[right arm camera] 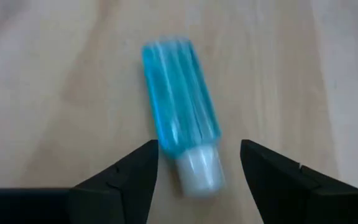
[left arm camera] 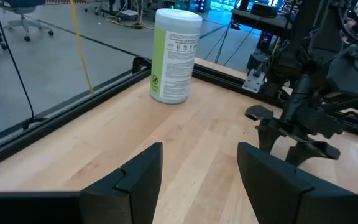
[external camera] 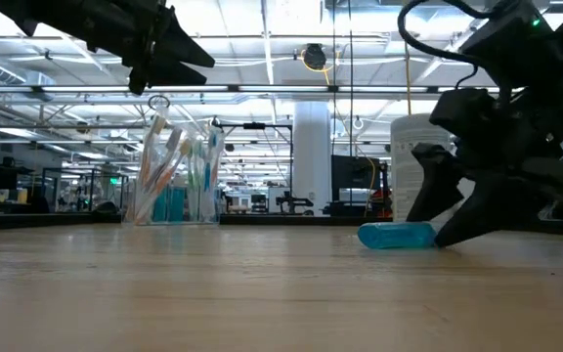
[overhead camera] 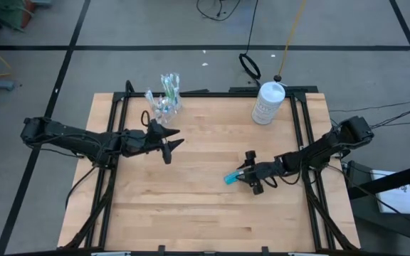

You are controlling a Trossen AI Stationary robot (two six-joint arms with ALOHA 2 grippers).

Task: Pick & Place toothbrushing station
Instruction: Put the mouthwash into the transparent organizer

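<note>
Right now the right tool (right arm camera: 197,163) sits low on the worktop (overhead camera: 205,213) near its right edge, fingers spread, with the white cap end of a teal toothpaste tube (right arm camera: 180,115) just between them and nothing gripped yet. The tube (overhead camera: 231,178) lies flat on the wood, body pointing away from the tool toward the middle. It looks light and soft-walled, glossy enough to slip, so I'd judge the stiffer cap or shoulder the safer place to pinch; squeezing mid-body may just dent it. The left tool (left arm camera: 197,168) hangs above the worktop, open and empty, close to the clear cup (overhead camera: 164,103) of toothbrushes (external camera: 164,161) at the far-left corner. A white bottle (overhead camera: 268,102) stands by the far-right corner.
</note>
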